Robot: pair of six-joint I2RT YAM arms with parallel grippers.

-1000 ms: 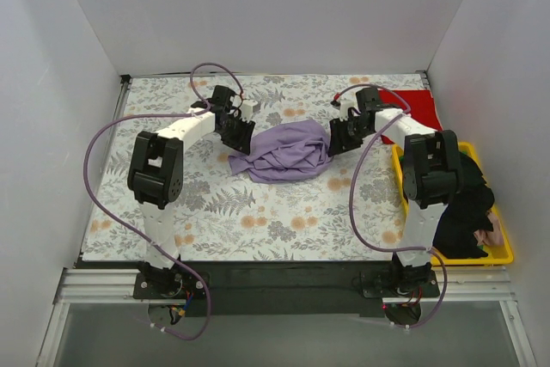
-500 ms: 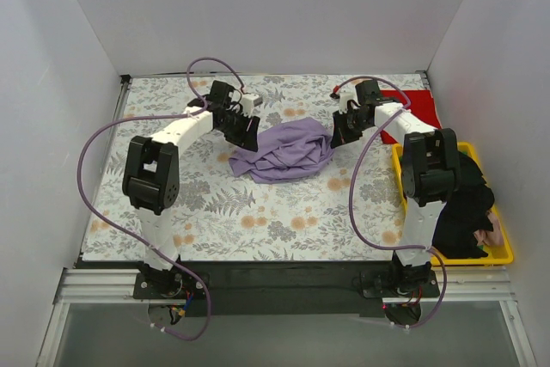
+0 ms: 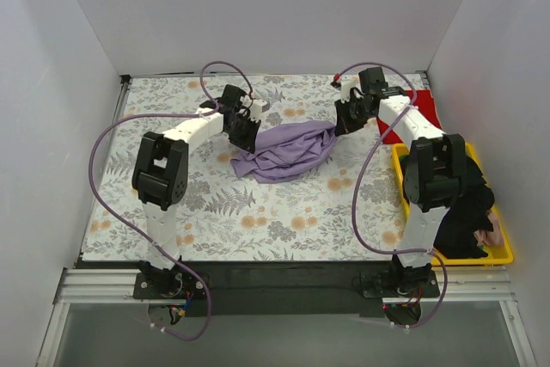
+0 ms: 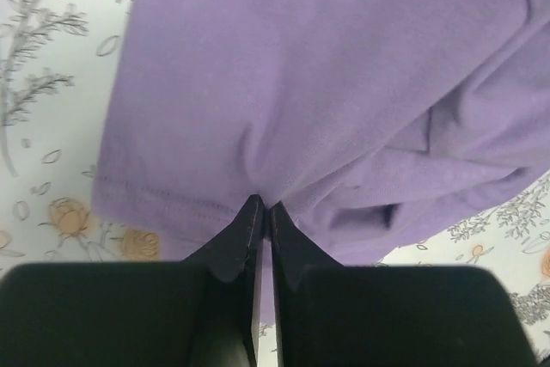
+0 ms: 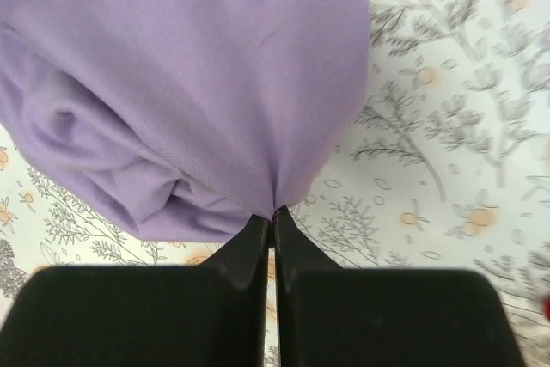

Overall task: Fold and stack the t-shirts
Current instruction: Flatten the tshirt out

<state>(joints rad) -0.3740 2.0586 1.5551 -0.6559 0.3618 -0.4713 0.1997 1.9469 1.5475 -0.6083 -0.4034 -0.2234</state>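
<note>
The lavender-purple t-shirt (image 3: pixel 284 150) lies bunched in the middle of the floral cloth, its far edge stretched between both grippers. My left gripper (image 3: pixel 246 131) is shut on the shirt's left edge; the left wrist view shows cloth (image 4: pixel 301 83) pinched at the fingertips (image 4: pixel 249 212). My right gripper (image 3: pixel 342 123) is shut on the shirt's right edge; the right wrist view shows cloth (image 5: pixel 189 83) hanging from the closed tips. The red t-shirt (image 3: pixel 412 113) lies flat at the far right, partly hidden by the right arm.
A yellow plastic tray (image 3: pixel 507 251) at the right edge holds dark clothes. The grey-and-orange floral cloth (image 3: pixel 172 204) covers the table. White walls stand close on the left, back and right.
The right gripper has moved toward the far side with the purple shirt's edge pinched. The shirt has been drawn out wider and flatter along its far edge.
</note>
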